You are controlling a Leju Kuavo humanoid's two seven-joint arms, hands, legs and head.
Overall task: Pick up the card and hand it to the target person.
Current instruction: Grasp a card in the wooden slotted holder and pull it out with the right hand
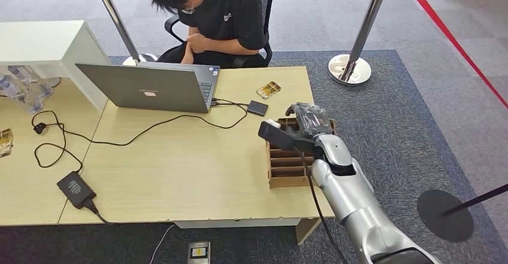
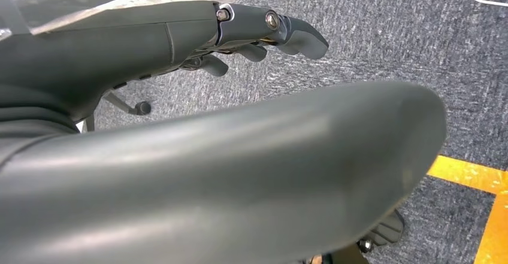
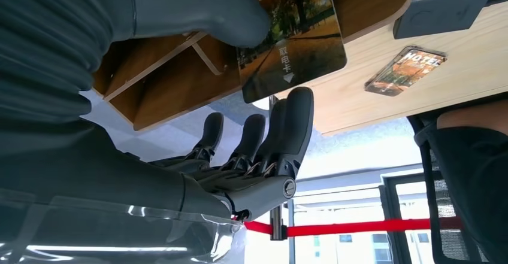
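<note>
The card, printed with autumn trees, stands at the wooden slotted holder on the table's right end. My right hand is over the holder's far end. In the right wrist view this right hand is at the card with the thumb and fingers still apart, not yet pinching it. The person sits in a chair behind the table, head bent down, arms folded in. My left hand hangs over the carpet with its fingers loosely apart and nothing in it.
A second card and a small black box lie beyond the holder. A grey laptop, its cable and a power brick cover the table's left and middle. A stanchion base stands at the far right.
</note>
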